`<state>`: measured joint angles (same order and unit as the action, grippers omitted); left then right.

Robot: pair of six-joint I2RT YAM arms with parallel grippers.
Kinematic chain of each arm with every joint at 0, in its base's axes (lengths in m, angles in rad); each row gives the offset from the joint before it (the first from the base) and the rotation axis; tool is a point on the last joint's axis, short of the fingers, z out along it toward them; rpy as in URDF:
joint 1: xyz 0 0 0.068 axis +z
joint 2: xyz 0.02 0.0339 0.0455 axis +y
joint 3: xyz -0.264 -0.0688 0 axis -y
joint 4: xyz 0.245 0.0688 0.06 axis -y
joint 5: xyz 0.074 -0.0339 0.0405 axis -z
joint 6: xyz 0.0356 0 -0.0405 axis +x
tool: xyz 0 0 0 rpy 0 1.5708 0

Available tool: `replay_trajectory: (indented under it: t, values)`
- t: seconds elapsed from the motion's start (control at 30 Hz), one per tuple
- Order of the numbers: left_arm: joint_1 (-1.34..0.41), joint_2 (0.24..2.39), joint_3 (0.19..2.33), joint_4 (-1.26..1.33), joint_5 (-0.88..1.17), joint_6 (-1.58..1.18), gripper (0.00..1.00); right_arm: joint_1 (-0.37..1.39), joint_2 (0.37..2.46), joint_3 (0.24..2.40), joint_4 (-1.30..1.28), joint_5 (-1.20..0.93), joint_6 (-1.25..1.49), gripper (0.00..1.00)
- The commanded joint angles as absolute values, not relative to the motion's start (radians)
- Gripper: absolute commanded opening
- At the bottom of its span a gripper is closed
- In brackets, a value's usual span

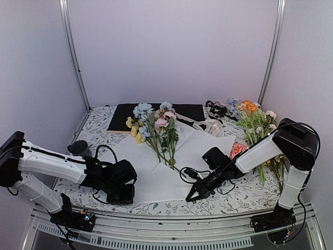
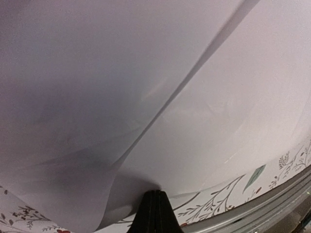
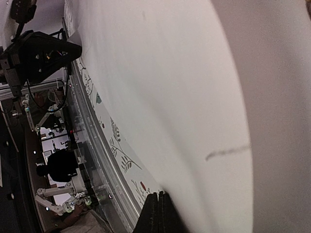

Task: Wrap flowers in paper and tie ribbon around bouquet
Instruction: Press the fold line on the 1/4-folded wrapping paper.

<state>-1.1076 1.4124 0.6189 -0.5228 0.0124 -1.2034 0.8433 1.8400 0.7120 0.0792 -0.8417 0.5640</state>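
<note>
The white paper (image 1: pixel 203 148) lies spread over the middle of the table. The flowers (image 1: pixel 156 127), blue, pink and yellow blooms, rest on it with stems pointing toward me. My left gripper (image 1: pixel 128 197) is shut at the paper's near left corner. In the left wrist view its closed tips (image 2: pixel 154 193) nip the paper (image 2: pixel 194 121) edge, which curls up beside them. My right gripper (image 1: pixel 190 197) is shut at the near right edge, its tips (image 3: pixel 159 195) pinched on the paper (image 3: pixel 184 97). A pale ribbon (image 1: pixel 193 123) lies behind the sheet. No wrapped bouquet is in view.
A black sheet (image 1: pixel 125 117) lies at the back left. Orange-and-yellow sprigs (image 1: pixel 255 122) and a red-and-white disc (image 1: pixel 238 149) sit at the right, dark ribbon (image 1: pixel 217 109) behind them. A round black object (image 1: pixel 79 148) stands at the left. The metal front rail (image 1: pixel 171 229) runs close under both grippers.
</note>
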Motion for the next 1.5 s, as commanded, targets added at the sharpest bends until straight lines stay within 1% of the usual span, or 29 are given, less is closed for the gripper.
replay_trajectory:
  t: [0.0, 0.17, 0.3, 0.67, 0.93, 1.13, 1.23, 1.3, 1.37, 1.47]
  values:
    - [-1.157, 1.467, 0.537, -0.841, -0.107, -1.342, 0.0, 0.846, 1.852, 0.681, 0.018, -0.769, 0.549, 0.0]
    - [-1.175, 1.447, 0.547, -0.984, -0.168, -1.471, 0.0, 0.845, 1.865, 0.68, 0.023, -0.784, 0.539, 0.0]
    - [-1.175, 1.414, 0.525, -0.975, -0.16, -1.503, 0.0, 0.845, 1.875, 0.68, 0.036, -0.8, 0.534, 0.0]
    - [-1.17, 1.377, 0.578, -0.928, -0.195, -1.453, 0.0, 0.845, 1.877, 0.665, 0.015, -0.771, 0.524, 0.0]
    - [-1.13, 1.184, 0.473, -0.972, -0.199, -1.519, 0.02, 0.844, 1.88, 0.662, 0.004, -0.761, 0.518, 0.0]
    - [-1.109, 1.076, 0.426, -0.972, -0.201, -1.537, 0.0, 0.844, 1.879, 0.664, 0.004, -0.761, 0.52, 0.0]
    - [-1.119, 1.068, 0.483, -1.008, -0.238, -1.502, 0.0, 0.844, 1.881, 0.669, 0.002, -0.762, 0.52, 0.0]
    - [-1.141, 1.1, 0.575, -1.047, -0.307, -1.465, 0.0, 0.844, 1.882, 0.676, -0.003, -0.761, 0.519, 0.0]
    - [-1.155, 1.168, 0.699, -1.069, -0.382, -1.39, 0.0, 0.845, 1.88, 0.68, -0.011, -0.757, 0.517, 0.0]
    - [-1.183, 1.323, 0.915, -1.067, -0.484, -1.239, 0.0, 0.844, 1.875, 0.681, -0.015, -0.749, 0.523, 0.0]
